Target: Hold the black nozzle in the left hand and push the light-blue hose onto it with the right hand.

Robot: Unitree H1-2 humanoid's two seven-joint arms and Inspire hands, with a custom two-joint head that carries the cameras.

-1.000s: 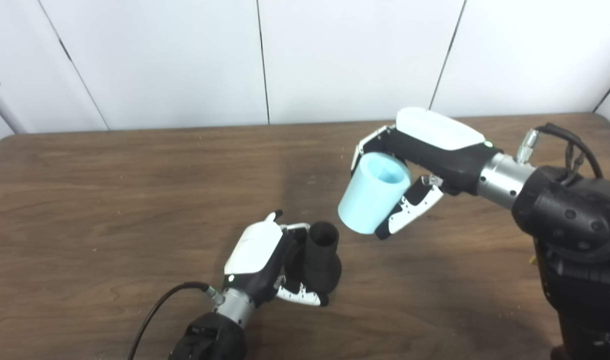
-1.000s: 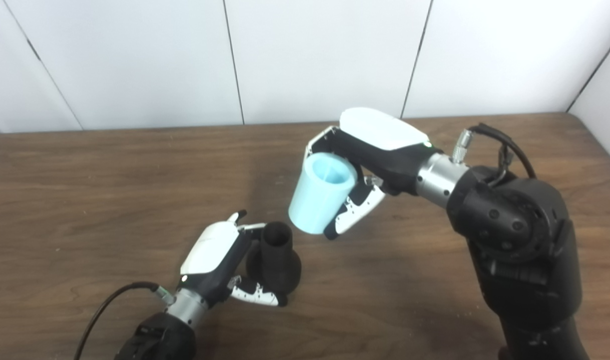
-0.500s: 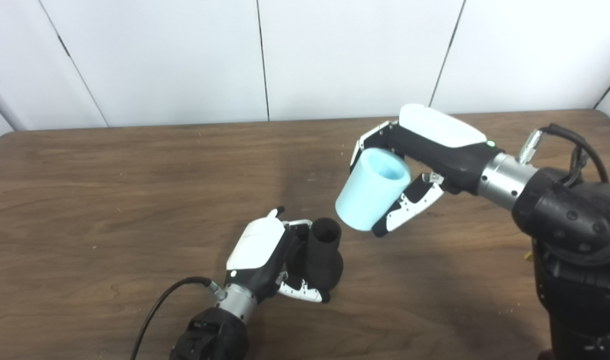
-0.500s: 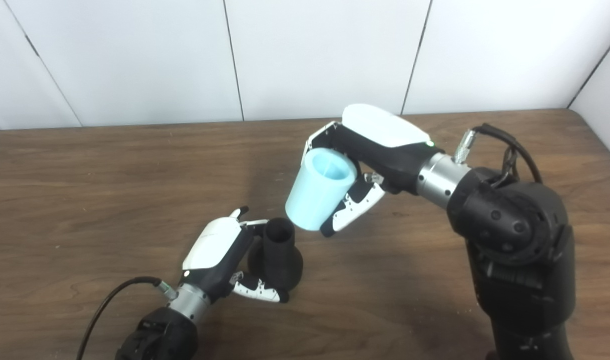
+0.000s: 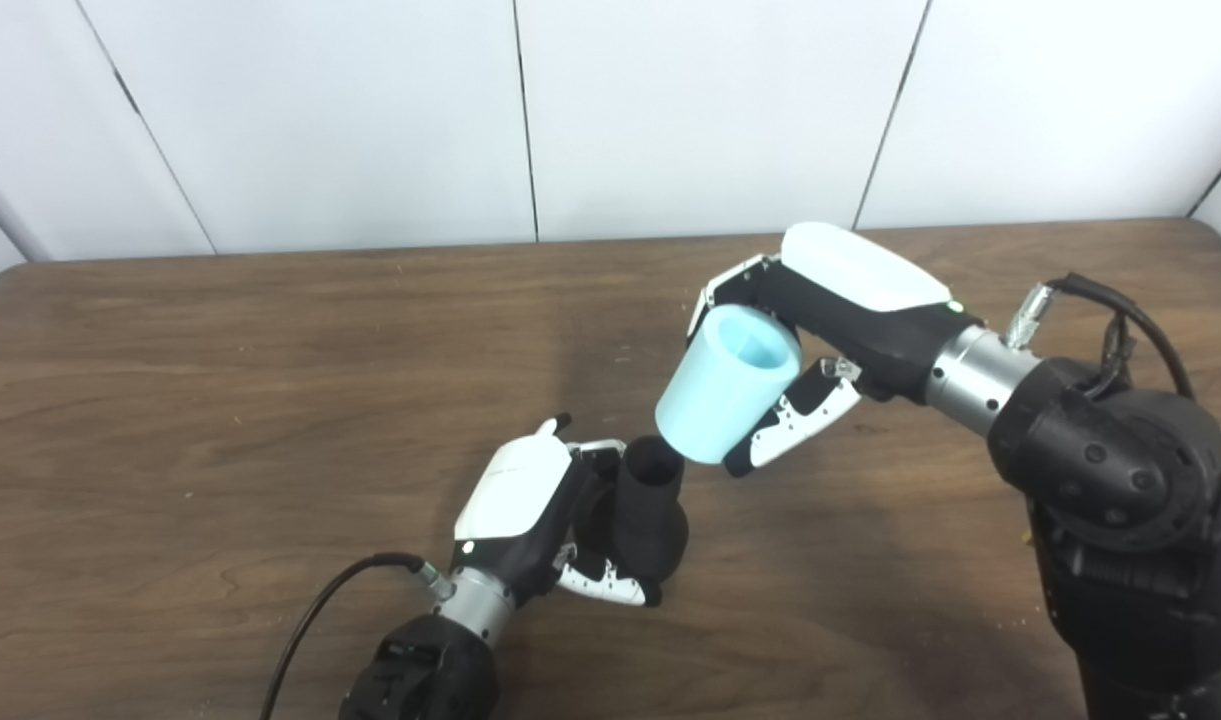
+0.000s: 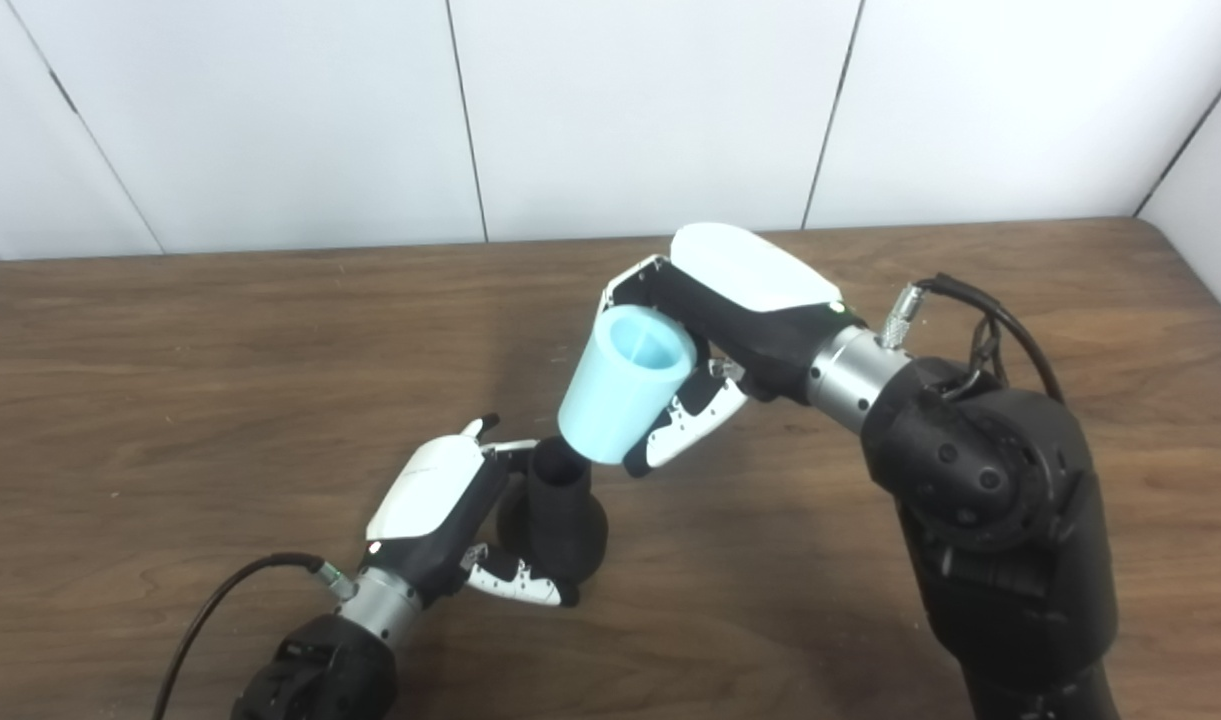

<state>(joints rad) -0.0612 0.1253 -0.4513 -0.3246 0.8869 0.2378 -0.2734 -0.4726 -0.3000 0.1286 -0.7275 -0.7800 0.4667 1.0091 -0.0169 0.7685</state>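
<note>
Left hand (image 5: 530, 505) has its fingers wrapped around the black nozzle (image 5: 648, 508), standing it upright on the wooden table (image 5: 220, 400), open end up. Right hand (image 5: 830, 320) is closed on the light-blue hose (image 5: 725, 385), tilted, its lower edge right at the nozzle's rim, up and to the right of it. Can't tell if they're touching.

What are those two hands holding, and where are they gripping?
The left hand grips the black nozzle round its bulging lower body. The right hand grips the light-blue hose round its side.
</note>
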